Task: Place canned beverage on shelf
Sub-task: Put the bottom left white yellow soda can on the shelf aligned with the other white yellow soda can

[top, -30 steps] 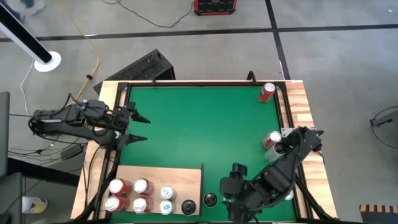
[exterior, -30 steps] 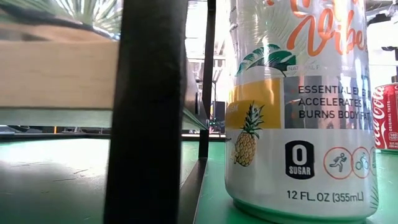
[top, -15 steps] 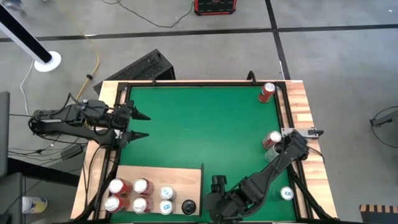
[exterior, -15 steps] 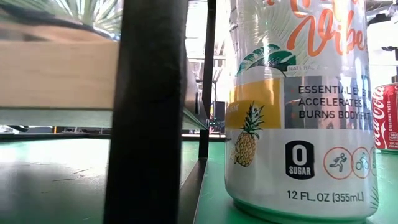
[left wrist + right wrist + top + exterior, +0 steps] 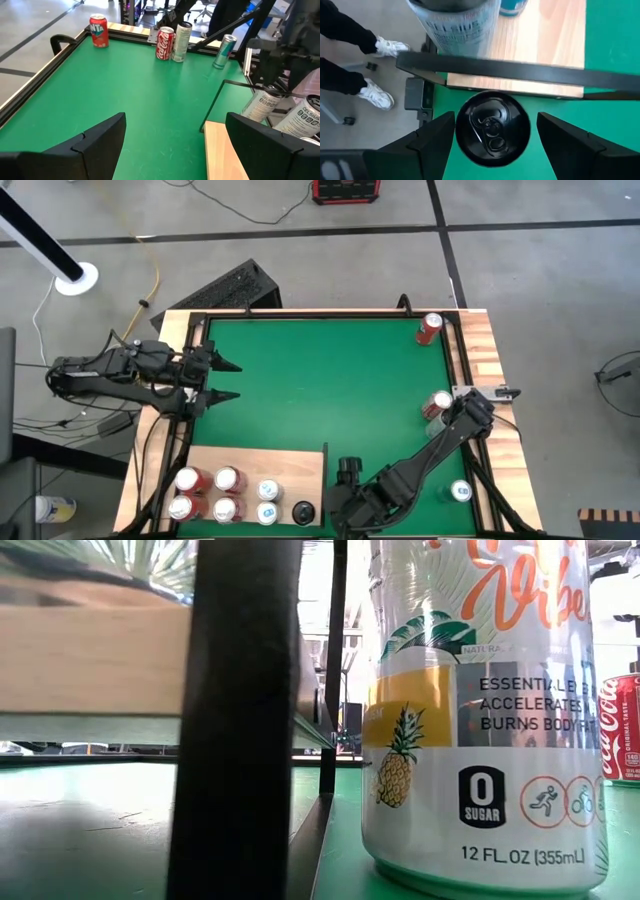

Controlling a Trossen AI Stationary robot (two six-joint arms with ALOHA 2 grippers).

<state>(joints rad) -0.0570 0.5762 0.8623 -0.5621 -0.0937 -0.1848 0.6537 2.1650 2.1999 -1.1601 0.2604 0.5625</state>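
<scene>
The right tool (image 5: 492, 145) is held open directly above a black can (image 5: 492, 129), just beside the shelf (image 5: 255, 463) at the near edge. If lowered off-centre, the can could be tipped. The left tool (image 5: 228, 382) waits open, far left.

Green mat (image 5: 320, 380), pale wooden shelf (image 5: 260, 463), red cola can (image 5: 164, 43), black-topped can (image 5: 492, 128), pineapple-printed silver can (image 5: 480, 710).

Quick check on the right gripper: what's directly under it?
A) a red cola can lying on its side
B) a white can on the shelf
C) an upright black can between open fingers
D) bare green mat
C: the right wrist view looks down on the black can top, centred between the right gripper fingers, which stand apart on both sides.
</scene>
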